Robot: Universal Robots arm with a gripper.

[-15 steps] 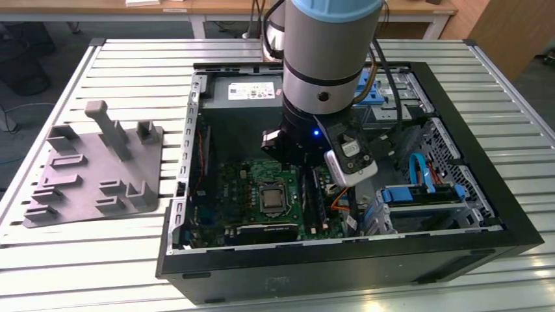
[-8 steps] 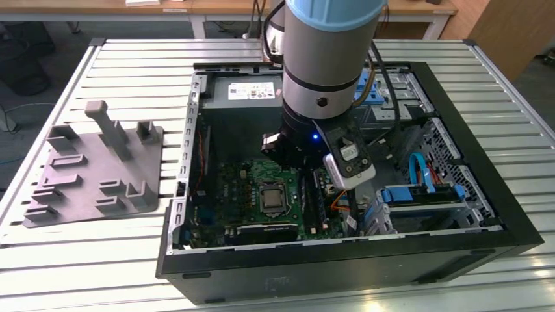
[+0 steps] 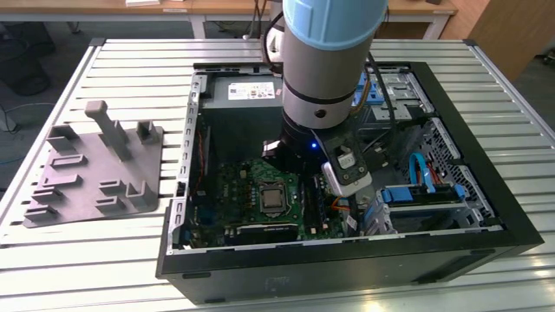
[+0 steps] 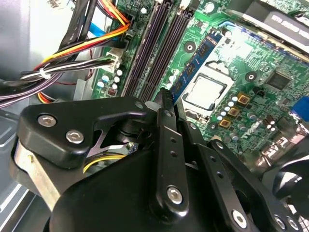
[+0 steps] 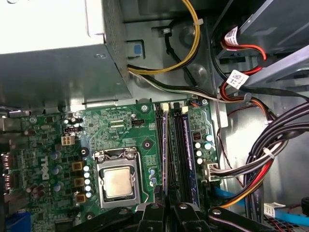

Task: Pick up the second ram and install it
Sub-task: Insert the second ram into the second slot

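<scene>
Exterior view's left: grey moulded tray with upright posts (image 3: 87, 188) on the slatted metal table (image 3: 260, 52). Centre: open black computer case (image 3: 347, 263) holds a green motherboard (image 3: 234, 195) and cable bundles (image 5: 270, 154). The thin blue-green second ram stick (image 4: 199, 60) stands among the black memory slots (image 5: 177, 154), nearest the processor socket (image 5: 118, 181). The black gripper (image 4: 166, 96) has its jaws pinched on the stick's middle (install step, seemingly). Seating needs the stick square to its slot.

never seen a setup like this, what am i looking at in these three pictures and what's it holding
It is a robot arm reaching into an open computer case on a slatted table; a grey moulded tray lies beside the case. One camera watches from outside, and two ride near the wrist, looking down at the green motherboard. The gripper has its jaws shut on the second ram, a thin blue-green stick standing on edge beside the processor.
</scene>
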